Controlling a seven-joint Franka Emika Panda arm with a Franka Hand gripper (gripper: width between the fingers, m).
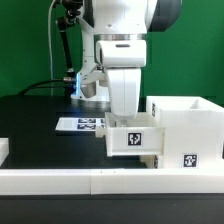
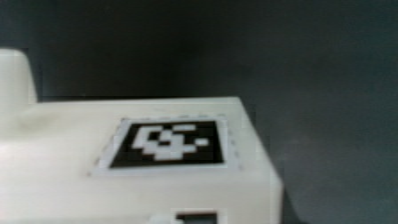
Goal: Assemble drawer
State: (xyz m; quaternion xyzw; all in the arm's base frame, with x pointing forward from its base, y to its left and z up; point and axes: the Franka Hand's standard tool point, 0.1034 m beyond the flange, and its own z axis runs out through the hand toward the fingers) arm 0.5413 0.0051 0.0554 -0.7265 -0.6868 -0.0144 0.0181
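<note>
The large cube-shaped housing (image 1: 186, 122) stands at the exterior view's right, with a tag on its front. A small open-top tray (image 1: 133, 139), tag facing the camera, is slid partly into the left side of the housing, slightly above the table. My gripper (image 1: 124, 118) comes down from above and is shut on the tray's wall; its fingertips are hidden by the tray. In the wrist view the tray (image 2: 169, 145) fills the lower left with one tag up close, and a piece of the housing (image 2: 15, 80) shows at the edge. The second tray is not clearly in view.
The long low white rail (image 1: 90, 179) runs along the front. The marker board (image 1: 80, 124) lies flat on the black table behind the tray. A white part (image 1: 3, 148) shows at the exterior view's left edge. The arm's base stands behind.
</note>
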